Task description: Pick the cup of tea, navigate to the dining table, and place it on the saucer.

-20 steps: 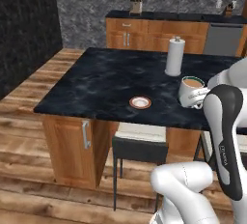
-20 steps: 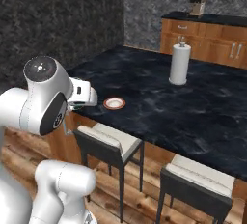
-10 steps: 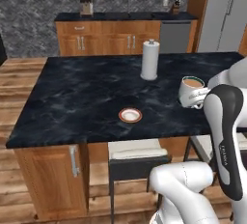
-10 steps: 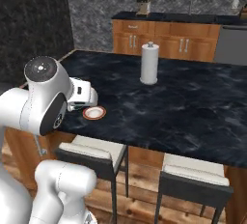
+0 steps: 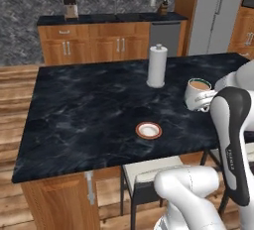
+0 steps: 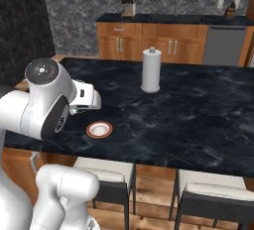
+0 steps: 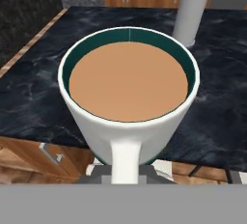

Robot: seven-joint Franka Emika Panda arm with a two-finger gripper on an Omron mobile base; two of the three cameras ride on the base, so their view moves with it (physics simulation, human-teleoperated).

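Left base view, one cup of tea point(image 5: 197, 91), one saucer point(image 5: 149, 130), one paper-towel roll point(image 5: 157, 66)

A black, white-veined marble surface point(image 5: 89, 110) on wooden cabinets is seen carrying a red-rimmed white saucer point(image 5: 149, 130) near its front edge and an upright paper-towel roll point(image 5: 157, 66) farther back.

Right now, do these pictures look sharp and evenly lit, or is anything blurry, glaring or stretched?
Left base view: soft and slightly blurred, flat even light, no hard shadows on the dining table around the saucer. Right base view: same flat light, the paper-towel roll a little fuzzy. Hand view: the cup of tea looms large from closeness, its liquid flat and free of glare.
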